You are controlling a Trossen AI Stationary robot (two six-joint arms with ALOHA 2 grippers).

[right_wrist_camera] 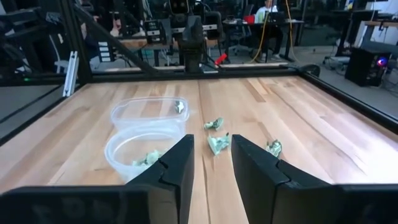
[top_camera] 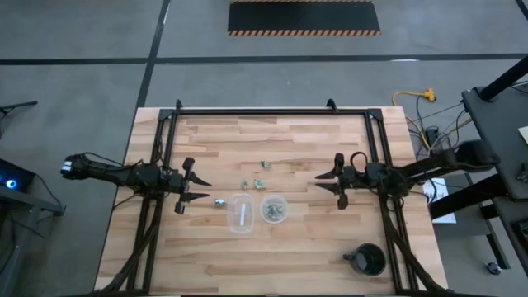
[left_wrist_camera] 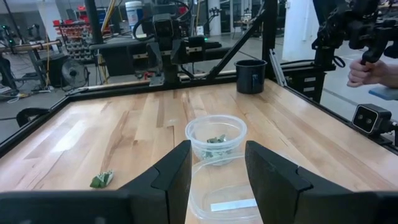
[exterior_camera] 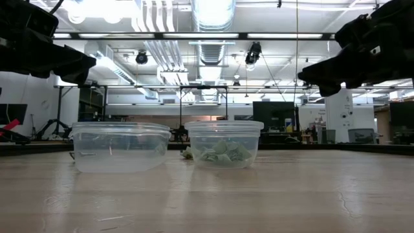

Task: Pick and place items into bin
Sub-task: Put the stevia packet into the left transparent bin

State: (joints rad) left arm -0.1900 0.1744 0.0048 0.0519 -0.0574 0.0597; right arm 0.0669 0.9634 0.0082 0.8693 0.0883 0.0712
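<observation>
Behind the clear cups [exterior_camera: 223, 144], loose items [top_camera: 259, 183] sit mostly hidden.

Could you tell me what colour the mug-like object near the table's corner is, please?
The mug-like object is black, clearest in the high view.

high: overhead, straight down | low: tabletop level | wrists: facing inward | shared: two clear cups [top_camera: 256, 211]
</observation>
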